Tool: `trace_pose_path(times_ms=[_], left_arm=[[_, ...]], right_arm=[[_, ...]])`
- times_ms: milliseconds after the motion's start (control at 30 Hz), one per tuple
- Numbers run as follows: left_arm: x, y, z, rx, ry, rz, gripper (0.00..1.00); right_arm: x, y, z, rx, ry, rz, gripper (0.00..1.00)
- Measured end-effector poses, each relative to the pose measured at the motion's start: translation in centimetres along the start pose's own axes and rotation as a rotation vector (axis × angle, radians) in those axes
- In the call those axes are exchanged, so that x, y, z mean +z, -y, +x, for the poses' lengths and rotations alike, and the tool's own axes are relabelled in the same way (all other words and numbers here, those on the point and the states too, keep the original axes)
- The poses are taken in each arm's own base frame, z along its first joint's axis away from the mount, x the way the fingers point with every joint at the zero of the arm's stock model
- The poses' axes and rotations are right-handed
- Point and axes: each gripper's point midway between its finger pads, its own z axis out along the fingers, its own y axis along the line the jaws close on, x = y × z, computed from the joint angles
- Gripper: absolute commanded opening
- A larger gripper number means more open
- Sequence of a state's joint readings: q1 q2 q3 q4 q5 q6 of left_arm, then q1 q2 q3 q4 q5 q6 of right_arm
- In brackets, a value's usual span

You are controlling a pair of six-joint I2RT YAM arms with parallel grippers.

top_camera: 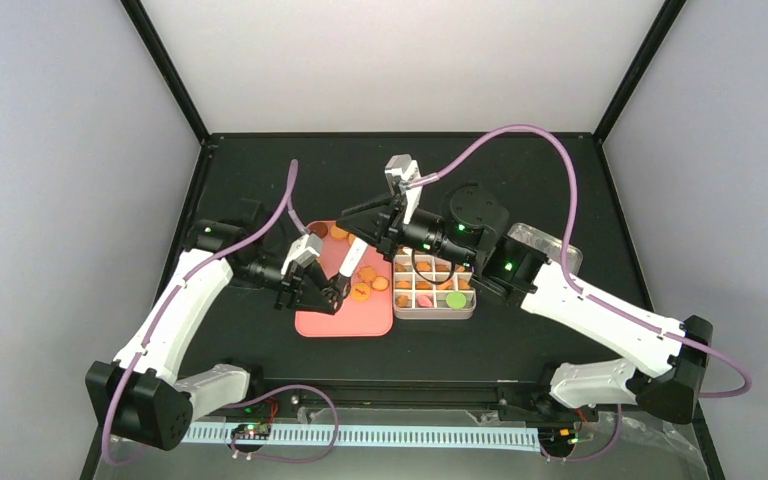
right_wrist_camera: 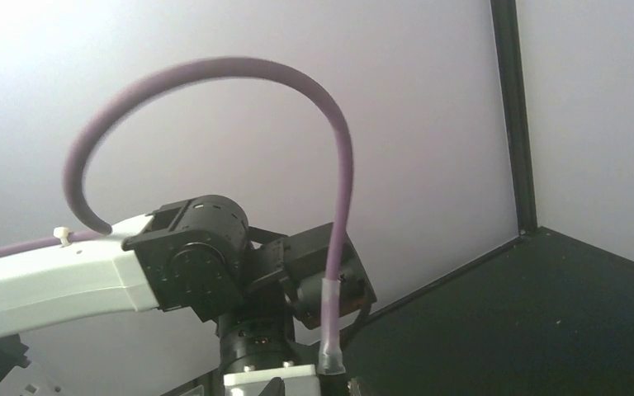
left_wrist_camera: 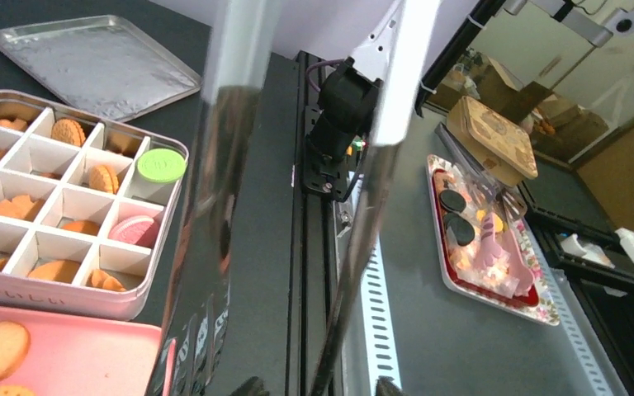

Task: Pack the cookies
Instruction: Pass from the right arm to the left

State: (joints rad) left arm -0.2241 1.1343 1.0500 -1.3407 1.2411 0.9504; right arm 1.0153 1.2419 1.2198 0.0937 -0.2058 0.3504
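On the dark surface point(top_camera: 260, 340), a pink tray point(top_camera: 320, 322) lies just left of centre, with loose orange cookies point(top_camera: 366, 280) on its upper right part. The left end effector point(top_camera: 334, 296) hangs over the tray beside them, with metal tongs point(top_camera: 354, 262) at its fingers; I cannot tell whether it is clenched on them. Just right of the tray, a divided tin point(top_camera: 436, 314) holds more cookies: orange, pink and green. Farther up, the right end effector point(top_camera: 372, 228) sits by the tongs' upper end, and I cannot tell its grip. A silver lid point(top_camera: 538, 238) lies upper right.
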Motion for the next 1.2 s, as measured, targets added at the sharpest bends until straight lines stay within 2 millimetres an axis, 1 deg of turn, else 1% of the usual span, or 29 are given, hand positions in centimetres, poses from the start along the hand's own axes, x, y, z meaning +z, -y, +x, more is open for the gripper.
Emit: trace_pose_path(times_ms=[100, 133, 200, 233, 267, 367, 433, 533, 633, 767, 933, 1000, 1033, 1133, 1200], left_arm=[[0.0, 0.0, 0.1, 0.002, -0.005, -0.001, 0.05], [0.0, 0.0, 0.2, -0.002, -0.007, -0.001, 0.02], [0.0, 0.0, 0.2, 0.015, -0.009, -0.002, 0.02], [0.0, 0.0, 0.2, 0.028, -0.009, -0.002, 0.02], [0.1, 0.2, 0.2, 0.04, -0.009, 0.004, 0.01], [0.2, 0.4, 0.1, 0.049, -0.011, 0.006, 0.02], [0.2, 0.3, 0.2, 0.045, -0.013, 0.003, 0.02], [0.1, 0.3, 0.1, 0.026, -0.01, 0.0, 0.02], [0.1, 0.4, -0.1, 0.002, -0.004, -0.004, 0.02], [-0.1, 0.5, -0.9, -0.013, 0.013, -0.008, 0.01], [-0.3, 0.7, -2.0, -0.012, 0.039, -0.006, 0.02], [-0.4, 0.8, -2.2, -0.011, 0.043, -0.008, 0.02], [-0.4, 0.8, -2.2, -0.01, 0.046, -0.008, 0.02], [-0.4, 1.0, -2.3, -0.012, 0.05, -0.007, 0.02], [-0.4, 1.0, -2.4, -0.014, 0.051, -0.007, 0.01]], right_arm=[[0.1, -0.3, -0.3, 0.002, 0.005, -0.015, 0.08], [0.1, -0.4, -0.4, 0.002, 0.007, -0.019, 0.09], [0.1, -0.5, -0.5, 0.003, 0.011, -0.025, 0.19], [0.1, -0.5, -0.6, 0.004, 0.013, -0.023, 0.26], [0.1, -0.3, -0.6, 0.007, 0.015, -0.017, 0.37], [0.0, -0.2, -0.7, 0.016, 0.018, -0.014, 0.63], [0.0, -0.3, -0.6, 0.02, 0.014, -0.015, 0.76], [-0.1, -0.2, -0.6, 0.028, 0.014, -0.008, 0.91], [-0.9, 0.0, 0.0, 0.043, 0.009, 0.0, 0.99], [-2.2, 0.4, 1.0, 0.071, 0.004, 0.013, 1.0], [-3.5, 1.6, 2.5, 0.117, -0.014, 0.029, 0.99], [-3.6, 2.1, 3.0, 0.139, -0.026, 0.024, 0.96], [-3.5, 2.1, 3.2, 0.147, -0.034, 0.018, 0.92], [-3.0, 1.8, 3.7, 0.169, -0.054, -0.026, 0.82], [-2.3, 1.5, 4.3, 0.19, -0.084, -0.062, 0.78]])
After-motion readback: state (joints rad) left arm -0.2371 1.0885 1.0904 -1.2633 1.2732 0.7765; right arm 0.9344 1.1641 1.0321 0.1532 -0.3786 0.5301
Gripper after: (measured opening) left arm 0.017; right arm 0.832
